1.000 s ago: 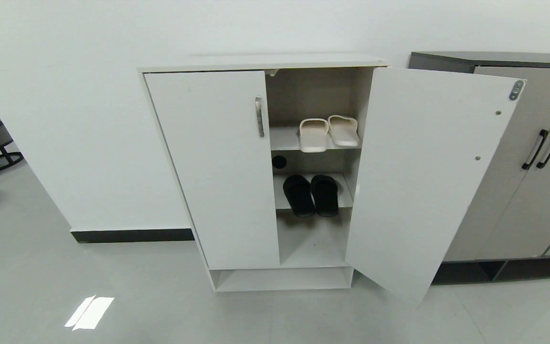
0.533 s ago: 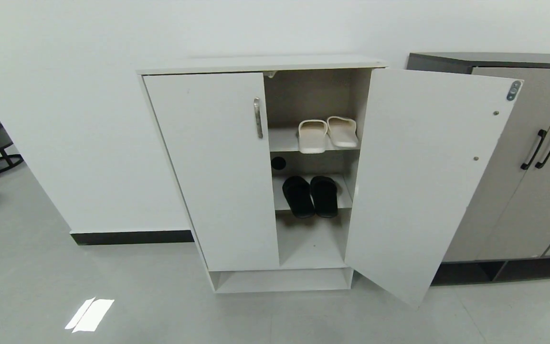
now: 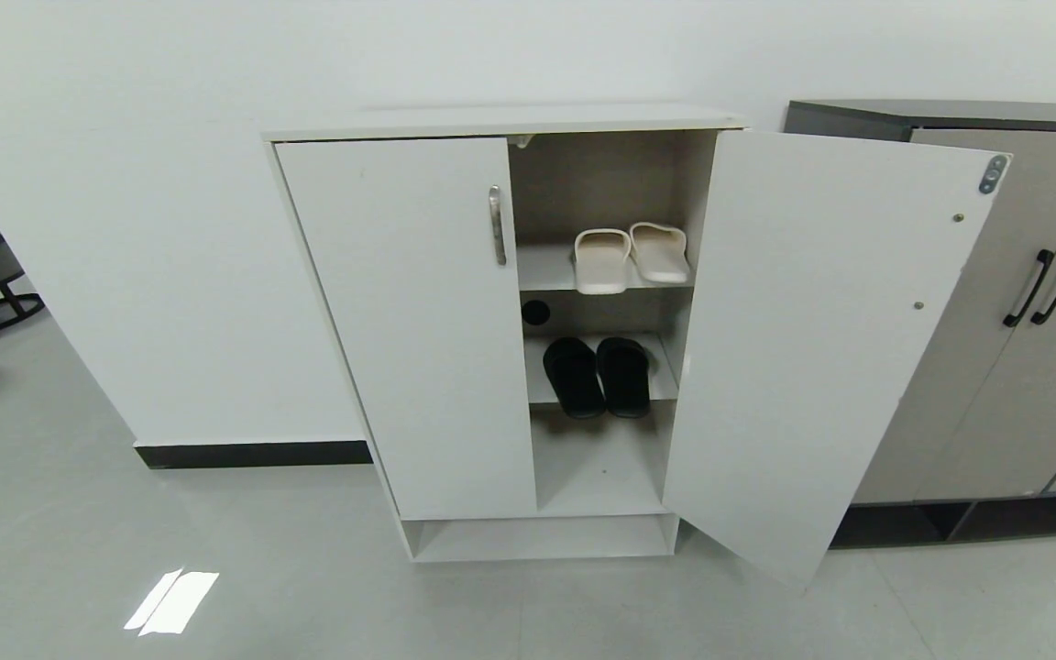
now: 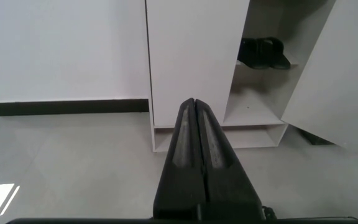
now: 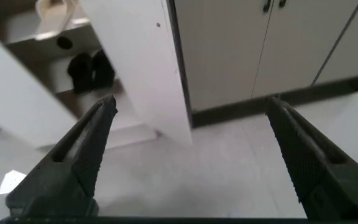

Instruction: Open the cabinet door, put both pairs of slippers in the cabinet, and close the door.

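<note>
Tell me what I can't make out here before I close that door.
- Left half of the cabinet: head view, hidden behind the closed left door.
- Outer face of the open right door: head view, turned away from the camera.
- White slippers: right wrist view, partly cut off by the picture's edge.

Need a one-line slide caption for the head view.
White cabinet, right door open: cream slippers on upper shelf, black slippers on the shelf below, grey cabinet alongside.
</note>
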`<state>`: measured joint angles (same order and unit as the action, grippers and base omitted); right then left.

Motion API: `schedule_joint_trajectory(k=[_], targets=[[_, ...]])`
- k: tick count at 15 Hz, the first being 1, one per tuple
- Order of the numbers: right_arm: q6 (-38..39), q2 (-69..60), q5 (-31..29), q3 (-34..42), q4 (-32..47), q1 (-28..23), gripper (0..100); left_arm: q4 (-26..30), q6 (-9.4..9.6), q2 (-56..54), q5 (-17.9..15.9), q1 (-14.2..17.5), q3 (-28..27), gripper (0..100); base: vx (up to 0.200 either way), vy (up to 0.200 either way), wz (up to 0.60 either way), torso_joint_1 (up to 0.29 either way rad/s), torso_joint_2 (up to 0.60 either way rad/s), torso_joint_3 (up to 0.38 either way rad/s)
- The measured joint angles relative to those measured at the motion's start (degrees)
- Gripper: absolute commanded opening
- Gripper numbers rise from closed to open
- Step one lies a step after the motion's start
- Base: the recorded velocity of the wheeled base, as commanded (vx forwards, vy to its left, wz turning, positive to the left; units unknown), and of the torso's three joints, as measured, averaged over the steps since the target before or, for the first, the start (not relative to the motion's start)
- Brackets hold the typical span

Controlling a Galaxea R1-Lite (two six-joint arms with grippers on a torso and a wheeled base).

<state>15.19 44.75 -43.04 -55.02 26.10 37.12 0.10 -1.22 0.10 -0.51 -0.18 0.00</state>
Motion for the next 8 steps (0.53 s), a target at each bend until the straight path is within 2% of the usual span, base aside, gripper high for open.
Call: schedule_joint_trajectory(k=[3,5,6,8], targets=[[-11.1,-2.6,5.1,24.4,-28.2,-4.1,100,0.0,0.00,0.0,0.0,0.0,0.0,0,0.000,0.000,0.00,0.000,0.00,0.000],[-15.3,-4.7,12.1,37.0,-38.7,-10.2,100,0.0,0.00,0.0,0.0,0.0,0.0,0,0.000,0.000,0.00,0.000,0.00,0.000],[-15.8,-5.9,14.7,41.4,-40.7,-13.8,0,0.0,0.00,0.0,0.0,0.0,0.0,0,0.000,0.000,0.00,0.000,0.00,0.000],[-15.9,-8.8,17.0,46.8,-42.4,-20.6,0,0.0,0.02,0.0,0.0,0.0,0.0,0,0.000,0.000,0.00,0.000,0.00,0.000]])
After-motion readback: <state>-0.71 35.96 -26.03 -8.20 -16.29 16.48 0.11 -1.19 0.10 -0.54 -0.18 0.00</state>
